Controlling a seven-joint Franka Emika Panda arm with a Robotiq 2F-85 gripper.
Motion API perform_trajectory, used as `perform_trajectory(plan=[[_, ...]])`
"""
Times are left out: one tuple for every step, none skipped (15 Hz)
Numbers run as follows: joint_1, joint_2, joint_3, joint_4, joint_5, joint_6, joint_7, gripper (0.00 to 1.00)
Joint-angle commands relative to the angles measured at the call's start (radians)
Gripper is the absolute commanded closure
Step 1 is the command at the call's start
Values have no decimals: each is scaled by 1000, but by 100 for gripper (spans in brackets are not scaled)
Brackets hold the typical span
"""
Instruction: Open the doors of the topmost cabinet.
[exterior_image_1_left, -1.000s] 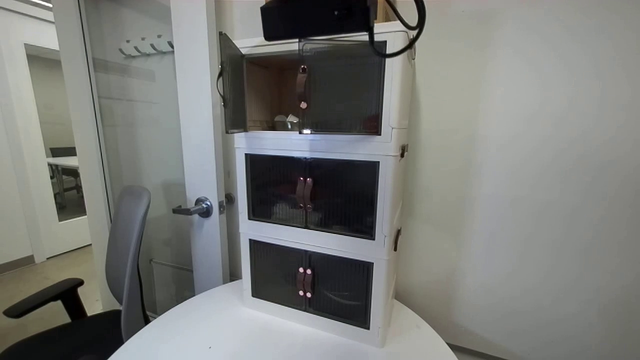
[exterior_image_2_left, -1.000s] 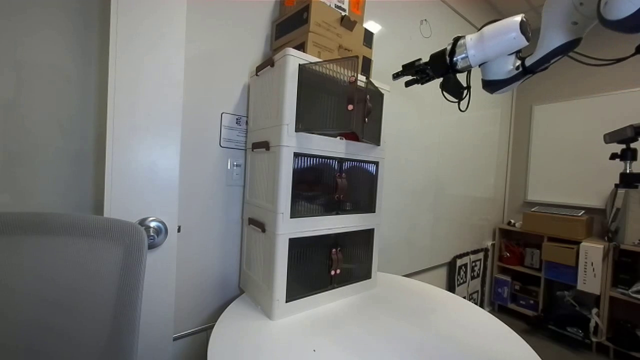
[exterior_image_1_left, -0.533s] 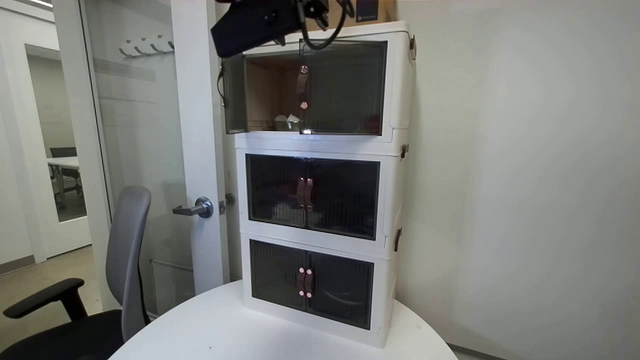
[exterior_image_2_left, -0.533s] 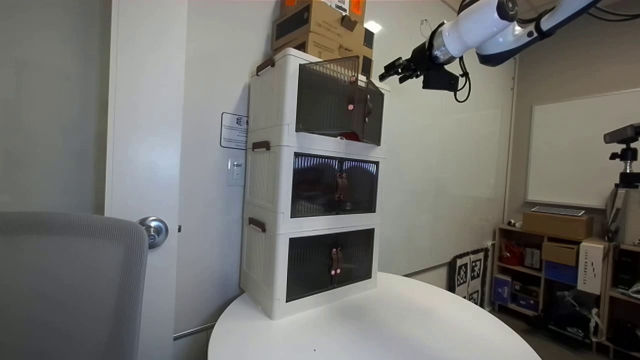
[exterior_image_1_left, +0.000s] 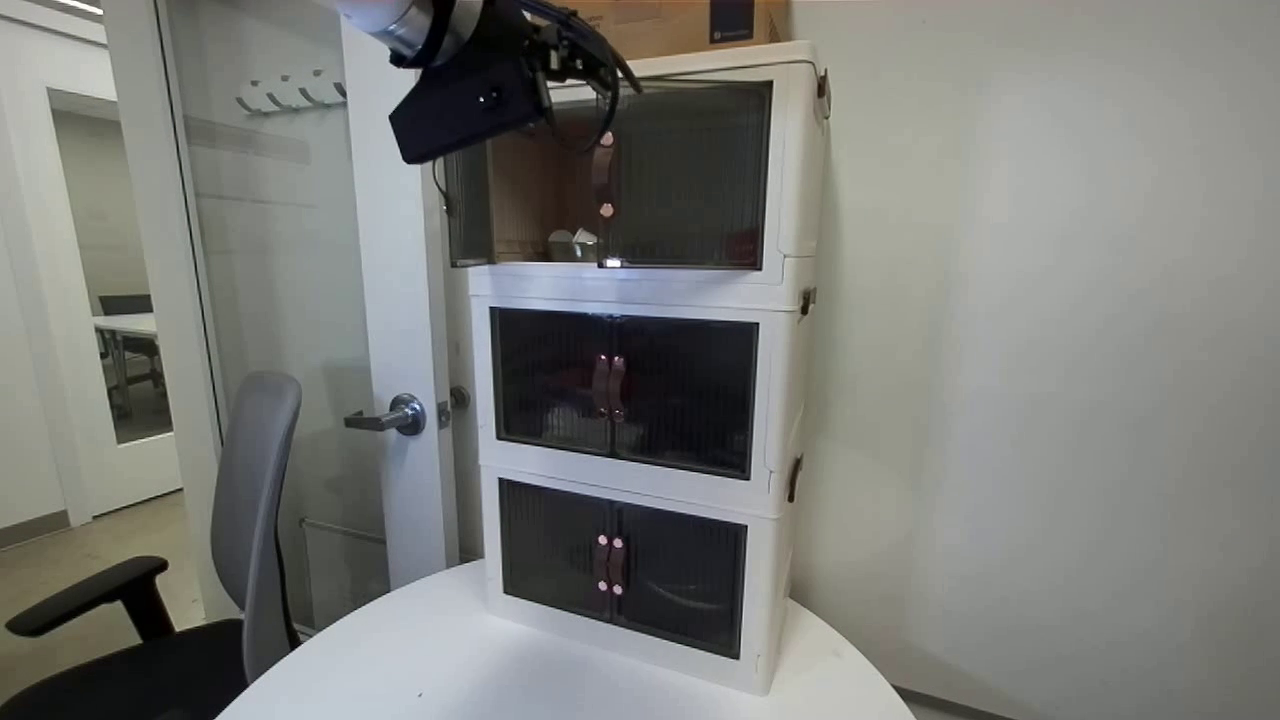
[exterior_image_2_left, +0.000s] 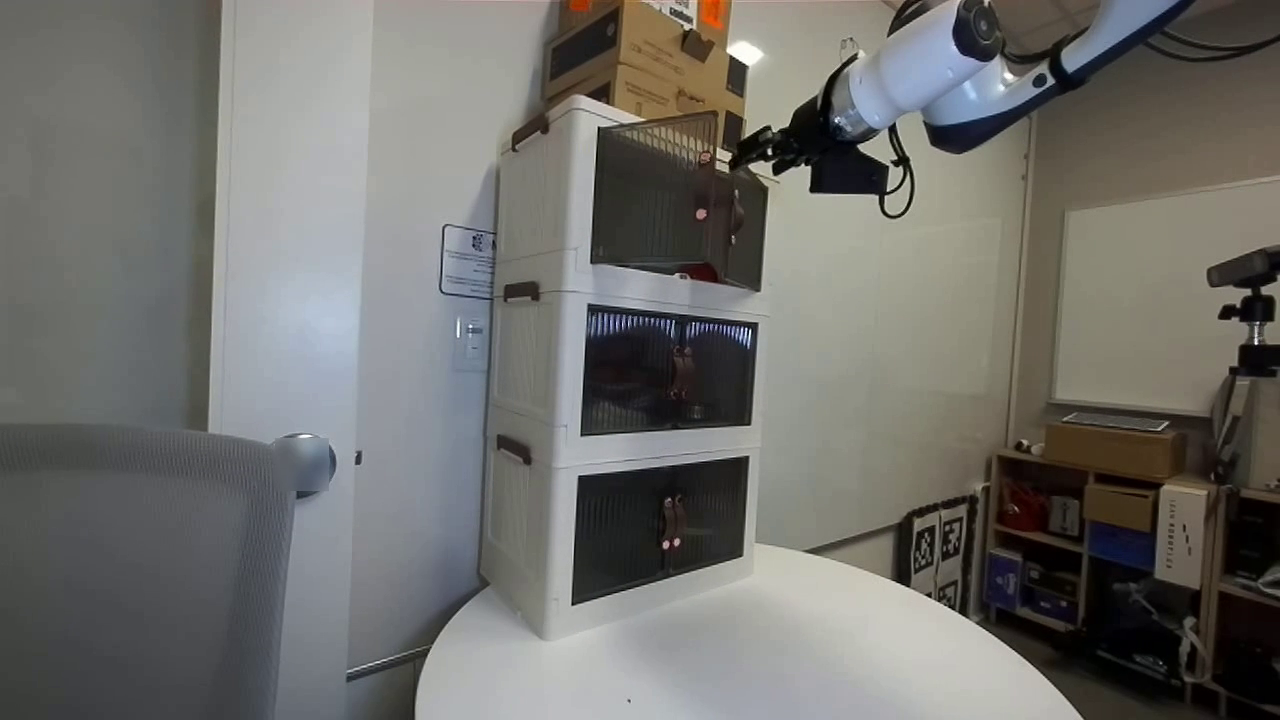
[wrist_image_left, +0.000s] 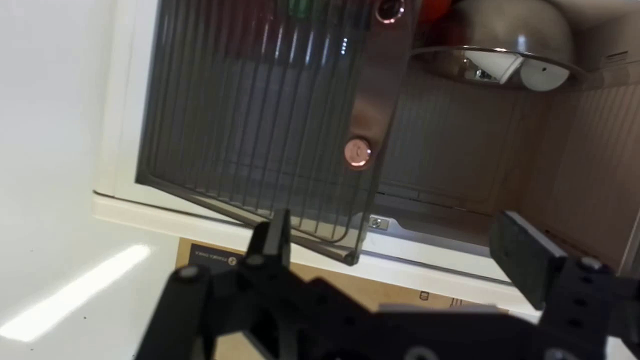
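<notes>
the gripper hangs at the upper front of the topmost cabinet, its two fingers spread wide. that cabinet is the highest of three. its wide-open door juts forward from the frame; its ajar door, swung out less, screens the other side of the opening. in the wrist view the ajar door's free edge shows between the fingers, with a brown strap handle along it; whether either finger touches the panel cannot be told. past that edge, inside the cabinet, sits a shiny metal bowl with white pieces in it, and in an exterior view something red shows beneath the ajar door. in an exterior view a black housing behind the gripper blocks the wide-open door's top and part of the opening. cardboard boxes are piled on the roof. below, the middle cabinet and the bottom cabinet have their tinted fronts closed. all three stand on a round white table, with a grey-backed office chair near it and a lever handle on the room door beyond.
</notes>
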Motion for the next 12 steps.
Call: perform_trajectory(plan=[[56,34,-18,10,92,-97,-101,0],[-40,38,96,-21,196,-180,-237,0],[-35,49,114,-18,234,-248,-291,0],[-40,60,143,-13,293,-311,-370,0],[-44,74,170,-3,351,-374,-447,0],[-42,91,197,16,406,-440,-523,0],[12,105,164,35,447,-504,-579,0],[19,117,183,54,479,-575,-635,0],[28,124,188,71,505,-626,-679,0],[40,126,193,82,521,-690,-715,0],[47,124,197,91,535,-740,-745,0],[55,118,199,91,548,-796,-773,0]])
